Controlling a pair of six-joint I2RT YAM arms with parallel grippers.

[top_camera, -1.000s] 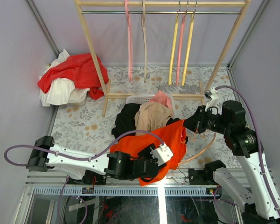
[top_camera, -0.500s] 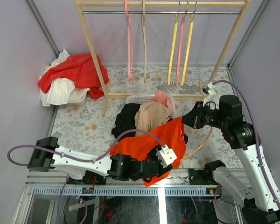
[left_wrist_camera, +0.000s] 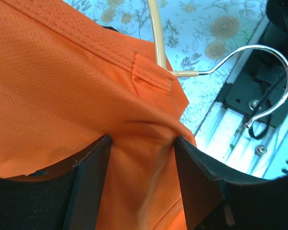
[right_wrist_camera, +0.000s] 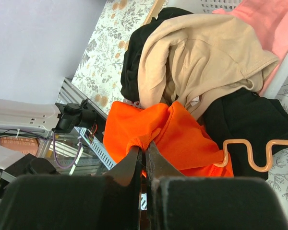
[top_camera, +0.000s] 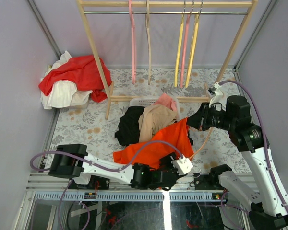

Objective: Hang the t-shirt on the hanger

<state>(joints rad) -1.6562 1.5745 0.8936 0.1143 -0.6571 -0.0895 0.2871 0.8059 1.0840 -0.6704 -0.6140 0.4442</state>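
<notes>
The orange t-shirt (top_camera: 153, 146) hangs stretched between my two grippers, in front of the basket. My right gripper (top_camera: 191, 123) is shut on a fold at its upper edge (right_wrist_camera: 145, 151). My left gripper (top_camera: 180, 163) is at its lower right corner, and orange cloth (left_wrist_camera: 62, 72) is bunched between the left jaws (left_wrist_camera: 141, 143). The peach hanger (top_camera: 205, 139) is partly inside the shirt. Its stem (left_wrist_camera: 157, 33) comes out past a seam, and its silver hook (left_wrist_camera: 278, 72) lies over the table's near rail. Its wavy bar (right_wrist_camera: 252, 155) sticks out at the shirt's side.
A white basket (top_camera: 144, 101) holds tan (top_camera: 156, 119), pink and black garments right behind the shirt. A wooden rack (top_camera: 98, 57) at the back carries pink and yellow hangers. A red and white cloth pile (top_camera: 72, 79) lies far left. A metal rail (top_camera: 134, 195) runs along the near edge.
My left arm has swung right along the near edge, drawing the shirt's lower part with it. My right gripper has barely moved, still shut on the shirt.
</notes>
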